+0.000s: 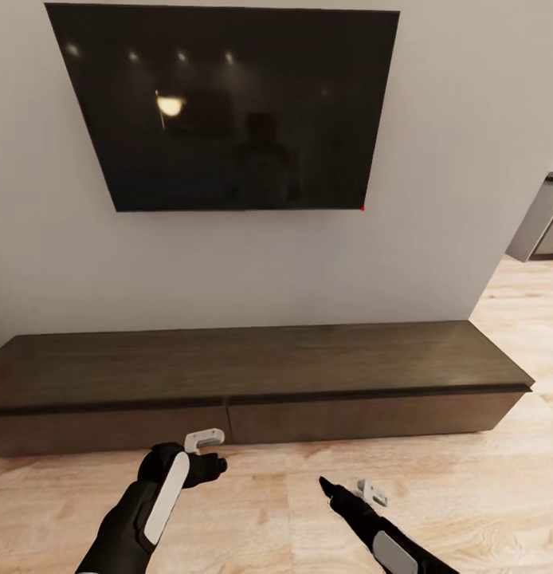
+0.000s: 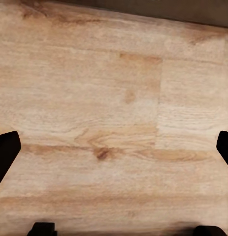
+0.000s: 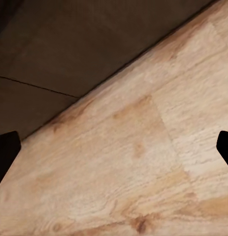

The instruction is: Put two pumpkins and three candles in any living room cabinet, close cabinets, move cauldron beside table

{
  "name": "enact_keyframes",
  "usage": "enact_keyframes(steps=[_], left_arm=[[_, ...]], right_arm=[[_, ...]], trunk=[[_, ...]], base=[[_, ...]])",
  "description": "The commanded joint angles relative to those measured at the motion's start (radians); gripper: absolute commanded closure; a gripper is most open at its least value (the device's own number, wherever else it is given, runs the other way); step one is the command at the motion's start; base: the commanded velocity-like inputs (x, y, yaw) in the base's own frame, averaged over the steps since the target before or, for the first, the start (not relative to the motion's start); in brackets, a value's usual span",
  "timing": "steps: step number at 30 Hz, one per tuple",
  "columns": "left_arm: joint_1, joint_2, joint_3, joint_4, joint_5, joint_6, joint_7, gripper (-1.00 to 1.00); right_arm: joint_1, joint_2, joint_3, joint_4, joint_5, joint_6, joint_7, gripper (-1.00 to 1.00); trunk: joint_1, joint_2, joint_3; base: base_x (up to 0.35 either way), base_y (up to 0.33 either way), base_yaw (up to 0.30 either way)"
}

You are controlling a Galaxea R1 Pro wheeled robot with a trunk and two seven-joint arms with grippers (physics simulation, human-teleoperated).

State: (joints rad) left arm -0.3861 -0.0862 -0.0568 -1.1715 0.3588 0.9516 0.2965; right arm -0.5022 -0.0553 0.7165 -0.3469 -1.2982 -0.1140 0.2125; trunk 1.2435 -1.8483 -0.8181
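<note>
The long, low dark-brown cabinet point(image 1: 252, 363) stands against the white wall, its flat top bare and both drawer fronts flush and shut. My left gripper point(image 1: 215, 465) hangs open over the wood floor just in front of the seam between the drawer fronts. In the left wrist view its fingers point(image 2: 6, 152) stand wide apart with only floor between them. My right gripper point(image 1: 340, 493) is open too, low over the floor right of centre; the right wrist view has the cabinet front point(image 3: 69, 49) close ahead. The pumpkins, candles and cauldron are out of view.
A large black TV point(image 1: 229, 104) hangs on the wall above the cabinet. Pale wood floor point(image 1: 484, 494) runs in front and past the cabinet's right end, where an opening leads to a grey unit point(image 1: 539, 223).
</note>
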Motion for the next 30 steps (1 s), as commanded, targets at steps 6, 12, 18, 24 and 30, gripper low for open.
enact_keyframes(steps=[6, 12, 18, 24, 30], left_arm=[[0.000, 0.002, 0.020, -0.005, 0.014, 0.006, 0.009, -1.00], [0.000, 0.002, 0.046, -0.005, 0.015, 0.007, 0.009, -1.00], [0.000, 0.002, 0.048, -0.005, 0.030, 0.007, 0.009, -1.00], [0.000, 0.002, 0.049, -0.005, 0.033, 0.007, 0.009, -1.00], [0.000, 0.002, 0.049, -0.005, 0.042, 0.007, 0.009, -1.00]], right_arm=[[-0.001, -0.017, 0.005, 0.136, -0.177, -0.004, 0.194, -1.00], [0.000, -0.013, 0.001, 0.169, -0.213, -0.019, 0.212, -1.00], [0.000, -0.009, -0.138, 0.148, -0.269, -0.056, 0.193, -1.00], [-0.002, 0.005, -0.222, 0.077, -0.289, -0.078, 0.200, -1.00], [-0.010, 0.038, -0.225, 0.067, -0.287, -0.122, 0.200, -1.00]], trunk=[[0.023, -0.043, -0.020], [0.046, -0.085, -0.039], [0.069, -0.127, -0.057], [0.092, -0.169, -0.076], [0.115, -0.211, -0.095]], base=[[0.000, 0.000, 0.000], [0.000, 0.000, 0.000], [0.000, 0.000, 0.000], [0.000, 0.000, 0.000], [0.000, 0.000, 0.000]])
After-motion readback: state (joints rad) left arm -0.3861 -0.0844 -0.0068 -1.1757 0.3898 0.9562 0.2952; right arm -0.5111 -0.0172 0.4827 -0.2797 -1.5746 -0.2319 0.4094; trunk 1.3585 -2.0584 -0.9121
